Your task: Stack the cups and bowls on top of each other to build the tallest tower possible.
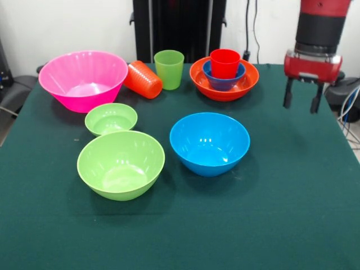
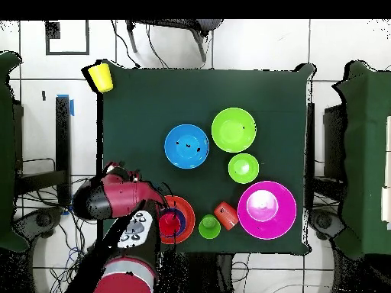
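The tower is a wide orange bowl (image 1: 225,94) holding a small dark blue bowl (image 1: 225,84) with a red cup (image 1: 225,63) upright inside it. My gripper (image 1: 302,102) hangs open and empty above the cloth, to the right of that stack. An orange cup (image 1: 143,79) lies on its side beside an upright light green cup (image 1: 169,69). The huge pink bowl (image 1: 83,79), small green bowl (image 1: 111,118), large green bowl (image 1: 121,164) and large blue bowl (image 1: 210,143) stand separately. In the overhead view a yellow cup (image 2: 100,76) sits just off a table corner.
The table is covered with dark green cloth (image 1: 281,214). In the overhead view my red arm (image 2: 114,202) reaches over the table edge next to the orange bowl (image 2: 191,213). Cables and chairs surround the table.
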You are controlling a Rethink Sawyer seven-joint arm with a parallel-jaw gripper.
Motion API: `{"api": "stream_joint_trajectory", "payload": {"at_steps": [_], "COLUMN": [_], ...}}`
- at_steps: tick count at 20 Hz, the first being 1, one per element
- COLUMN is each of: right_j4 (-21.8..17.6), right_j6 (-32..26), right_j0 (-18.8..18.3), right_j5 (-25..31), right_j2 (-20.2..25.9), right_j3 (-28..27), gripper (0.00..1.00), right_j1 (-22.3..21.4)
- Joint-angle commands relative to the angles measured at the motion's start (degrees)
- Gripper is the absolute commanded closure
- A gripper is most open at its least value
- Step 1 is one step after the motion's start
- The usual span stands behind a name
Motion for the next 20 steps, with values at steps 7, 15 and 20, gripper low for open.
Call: {"api": "stream_joint_trajectory", "payload": {"at_steps": [7, 15, 20], "right_j4": [10.79, 18.12, 18.78], "right_j6": [6.25, 8.8, 8.47], "right_j0": [6.78, 13.19, 14.44], "right_j5": [6.54, 10.04, 15.49], "right_j2": [-8.42, -19.05, -21.5], "right_j3": [-26.39, -35.22, -36.76], "gripper": [0.0, 0.0, 0.0], "right_j1": [21.84, 30.55, 29.92]}}
